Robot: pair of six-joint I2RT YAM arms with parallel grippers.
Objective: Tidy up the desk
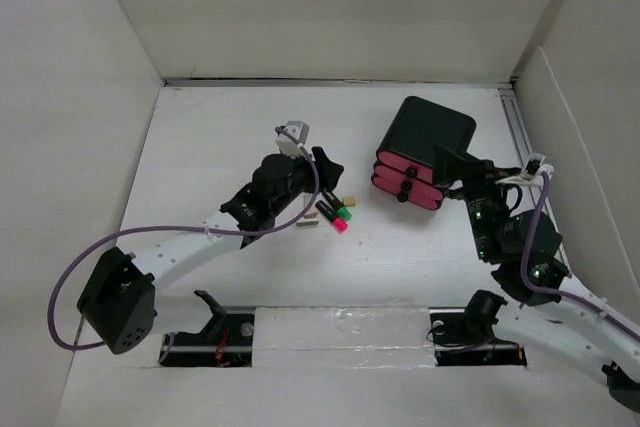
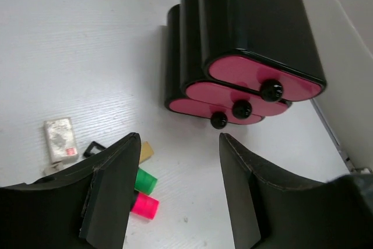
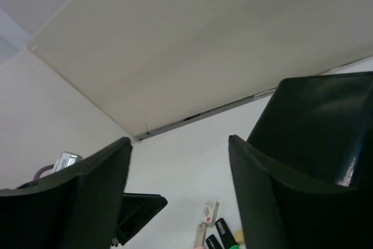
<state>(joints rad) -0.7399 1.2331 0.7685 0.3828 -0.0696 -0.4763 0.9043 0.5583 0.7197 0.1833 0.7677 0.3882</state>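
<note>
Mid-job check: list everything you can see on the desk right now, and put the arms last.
desk: one, white, under everything.
cabinet: one, black with three pink drawer fronts and black knobs, far right part of the desk.
green-capped marker: one, black body, mid-desk, left of the cabinet.
pink-capped marker: one, black body, lying alongside the green-capped one.
tan block: one, small, by the markers.
white packet: one, small, with a red mark, just beyond the markers from the cabinet.
left gripper: black, open and empty, above the markers.
right gripper: black, open and empty, beside the cabinet.
</note>
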